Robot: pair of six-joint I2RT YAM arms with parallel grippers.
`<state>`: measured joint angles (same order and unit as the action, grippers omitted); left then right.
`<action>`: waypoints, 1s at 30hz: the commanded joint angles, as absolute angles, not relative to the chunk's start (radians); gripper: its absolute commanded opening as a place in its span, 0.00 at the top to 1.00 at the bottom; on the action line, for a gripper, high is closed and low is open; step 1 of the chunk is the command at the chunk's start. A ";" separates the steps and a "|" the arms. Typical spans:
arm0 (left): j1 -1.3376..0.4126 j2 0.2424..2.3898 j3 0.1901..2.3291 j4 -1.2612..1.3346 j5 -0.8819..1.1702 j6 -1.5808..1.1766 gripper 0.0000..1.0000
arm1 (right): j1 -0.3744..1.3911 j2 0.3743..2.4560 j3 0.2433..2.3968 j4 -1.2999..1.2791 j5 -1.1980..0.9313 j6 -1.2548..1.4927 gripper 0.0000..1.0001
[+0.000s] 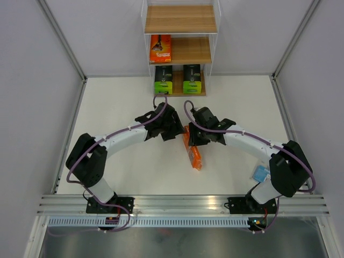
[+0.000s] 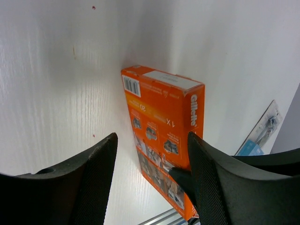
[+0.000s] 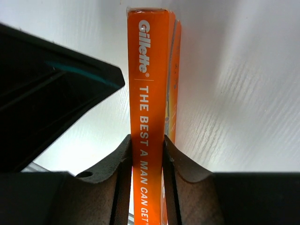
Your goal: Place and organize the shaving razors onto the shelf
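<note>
**Item 1.** shelf [image 1: 180, 19]: 3 tiers, set at the far edge of the surface [image 1: 118, 107].

**Item 2.** shelved orange pack [image 1: 160, 48]: placed on the middle tier, left side.

**Item 3.** left green-and-black pack [image 1: 163, 79] and right green-and-black pack [image 1: 192, 79]: placed side by side on the bottom tier.

**Item 4.** gripped orange pack [image 1: 192, 151] [image 2: 161, 126] [image 3: 147, 84]: turned on its narrow edge at mid-surface, between the 2 end effectors. Whether it is rested on the surface or lifted cannot be told.

**Item 5.** light blue pack [image 1: 261, 173] [image 2: 262, 129]: laid on the surface beside the right arm [image 1: 252, 142], well apart from the shelf.

**Item 6.** right end effector [image 1: 189, 138] [image 3: 146, 143]: clenched on the gripped orange pack, 1 finger pressed against each broad face.

**Item 7.** left end effector [image 1: 171, 129] [image 2: 152, 140]: released, jaws spread wide, nothing grasped. The gripped orange pack is seen just beyond its fingers [image 2: 93, 178].
</note>
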<state>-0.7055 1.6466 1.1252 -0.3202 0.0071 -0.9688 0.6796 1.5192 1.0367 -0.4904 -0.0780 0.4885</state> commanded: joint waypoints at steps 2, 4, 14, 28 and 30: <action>-0.727 1.635 1.164 -0.402 -0.046 -1.089 0.33 | 0.713 1.496 1.035 -0.448 0.028 0.575 0.99; -0.732 1.649 1.189 -0.400 -0.045 -1.094 0.33 | 0.745 1.496 1.028 -0.430 0.025 0.583 0.99; -0.747 1.706 1.244 -0.393 -0.060 -1.103 0.33 | 0.779 1.487 0.977 -0.388 0.032 0.634 0.99; -0.765 1.776 1.227 -0.347 -0.011 -1.129 0.66 | 0.781 1.448 0.923 -0.366 0.081 0.678 0.78; -0.764 1.778 1.221 -0.341 -0.005 -1.123 0.71 | 0.778 1.428 0.943 -0.432 0.126 0.716 0.49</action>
